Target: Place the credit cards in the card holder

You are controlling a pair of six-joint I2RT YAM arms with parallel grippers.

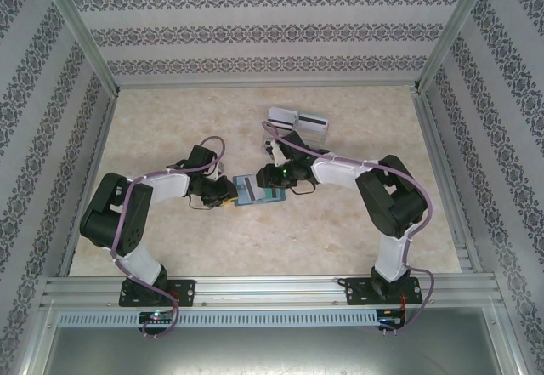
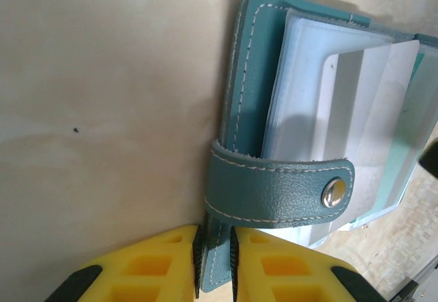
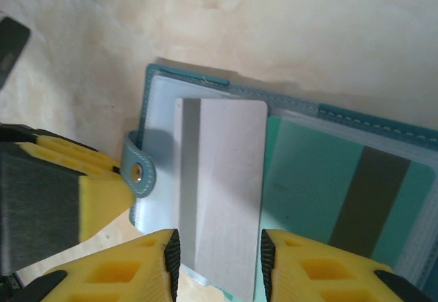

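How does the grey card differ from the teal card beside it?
The grey card is pale with a faint stripe; the teal card has a dark one. The grey card sits on the card holder; the teal card lies sleeved in the card holder. Both are striped rectangular cards.

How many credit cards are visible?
4: a grey card on the card holder, a teal card sleeved in the card holder, two grey ones farther back; more may be hidden.

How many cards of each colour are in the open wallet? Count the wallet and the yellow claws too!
White-grey card: 1
Teal card: 1
Card holder: 1
Claws, left claw and right claw: 2
Total: 5
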